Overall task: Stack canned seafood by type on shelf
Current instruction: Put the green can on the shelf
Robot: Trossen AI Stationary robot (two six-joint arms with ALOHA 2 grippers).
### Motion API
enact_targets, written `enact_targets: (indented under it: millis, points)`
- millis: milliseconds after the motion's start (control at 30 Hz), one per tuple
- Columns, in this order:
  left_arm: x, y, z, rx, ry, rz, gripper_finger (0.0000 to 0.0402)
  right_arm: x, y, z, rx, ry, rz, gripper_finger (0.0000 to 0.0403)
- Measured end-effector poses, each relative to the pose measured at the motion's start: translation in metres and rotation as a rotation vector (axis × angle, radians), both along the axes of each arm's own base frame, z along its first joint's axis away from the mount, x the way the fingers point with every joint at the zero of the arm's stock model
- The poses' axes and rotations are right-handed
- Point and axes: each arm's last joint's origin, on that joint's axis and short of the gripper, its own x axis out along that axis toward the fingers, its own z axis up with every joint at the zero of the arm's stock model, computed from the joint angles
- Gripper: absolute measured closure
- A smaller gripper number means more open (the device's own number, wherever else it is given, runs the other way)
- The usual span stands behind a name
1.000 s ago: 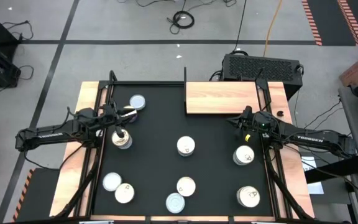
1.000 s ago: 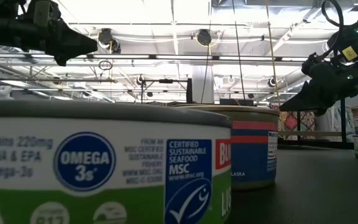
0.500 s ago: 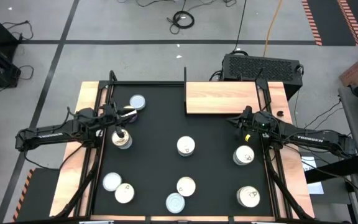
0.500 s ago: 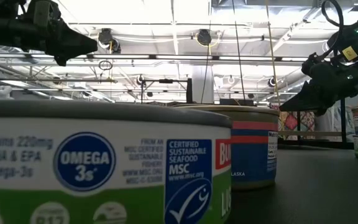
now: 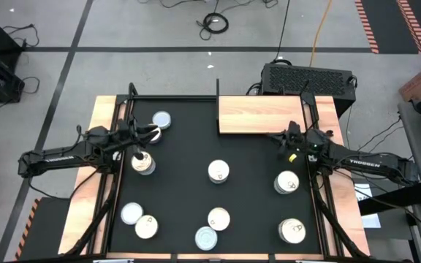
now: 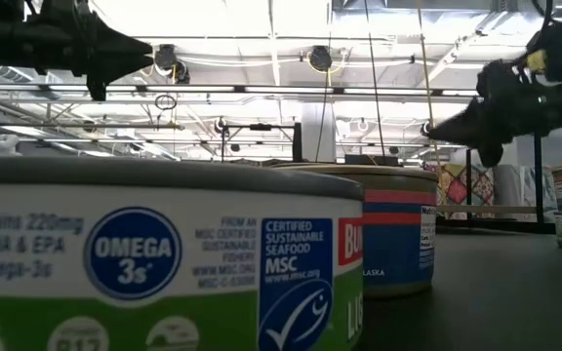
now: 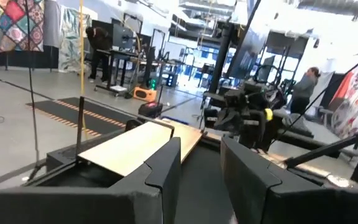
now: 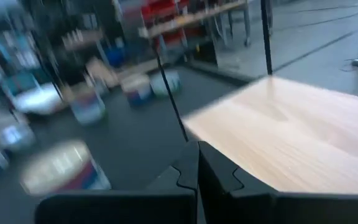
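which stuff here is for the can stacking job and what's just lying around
For the job:
- tins scattered on the black mat
- wooden shelf, no tins on it yet

Just lying about:
- black box behind the table
- cables on the floor

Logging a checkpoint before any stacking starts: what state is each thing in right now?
Shelf: bare, no tins on it.
Tins: all upright, scattered on the black mat, some stacked two high.
Left gripper: jaws part open, holding nothing, raised near the mat's left edge.
Right gripper: jaws shut, empty, raised by the shelf's near right corner.
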Motion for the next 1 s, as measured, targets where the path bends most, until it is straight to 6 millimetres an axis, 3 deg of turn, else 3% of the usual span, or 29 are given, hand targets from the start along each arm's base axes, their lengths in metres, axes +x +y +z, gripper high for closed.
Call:
enact_targets:
  millis: [267,600,1000]
  points:
    - [0.0,0.0,0.001,0.002,-0.013,0.012,0.0285,0.0,0.001,0.021,-0.035,-0.218,0.009,0.0403]
    - [0.021,0.002,-0.012,0.016,0.126,-0.068,0.0285,0.01,0.007,0.041,0.021,-0.25,0.294,0.0403]
    - [0.054,0.001,-0.027,0.184,0.198,-0.24,0.0285,0.06,0.026,0.104,-0.224,-0.199,0.521,0.0403]
